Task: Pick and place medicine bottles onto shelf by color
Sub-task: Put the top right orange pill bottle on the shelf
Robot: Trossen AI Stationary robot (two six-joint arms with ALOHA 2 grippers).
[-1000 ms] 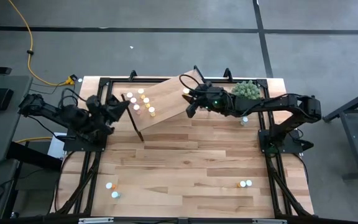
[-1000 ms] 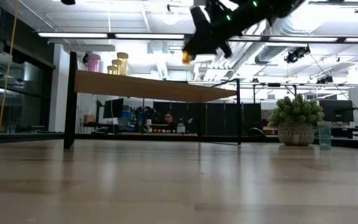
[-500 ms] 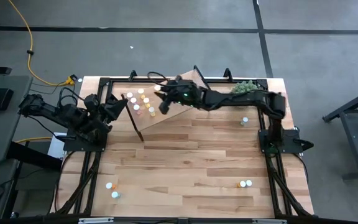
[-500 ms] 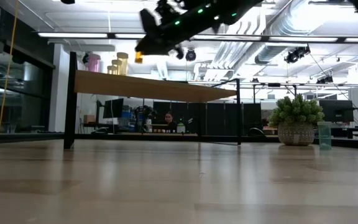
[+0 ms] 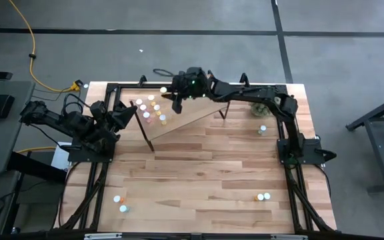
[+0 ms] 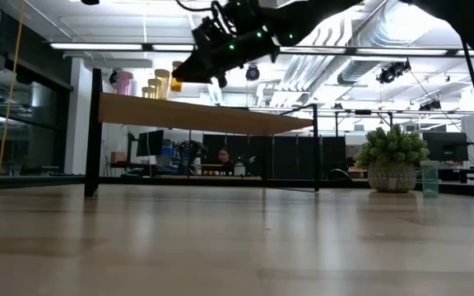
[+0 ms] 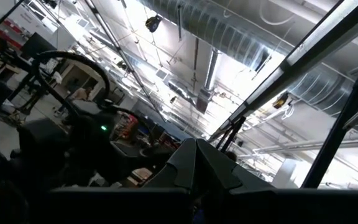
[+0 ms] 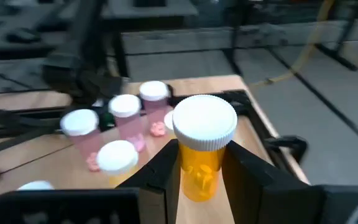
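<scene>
Wood planks make up the tabletop (image 5: 205, 167), framed in black rails, with grey floor around it and a yellow cable (image 5: 35, 63) trailing at the upper left of the high view. In the low view the room behind shows bright ceiling strips, ducts, a row of desks with a person (image 6: 223, 156) seated far back, and a fuzzy green plant (image 6: 392, 160) at the right.

Half a second ago the right gripper (image 5: 171, 94) hung farther right over the shelf (image 5: 192, 110); now it has reached farther toward the upper left of the high view, near the shelf's far edge, just beside the cluster of bottles standing there (image 5: 151, 110). The left gripper (image 5: 127, 115) has not shifted from the table's left edge; its fingers are shut.

The orange bottle (image 8: 202, 149) has a wide white cap and a clear amber body, held upright with the right gripper's two dark fingers (image 8: 160, 177) clamped on its sides. Pink-bodied white-capped bottles (image 8: 126, 118) stand just behind it in the right wrist view.
</scene>
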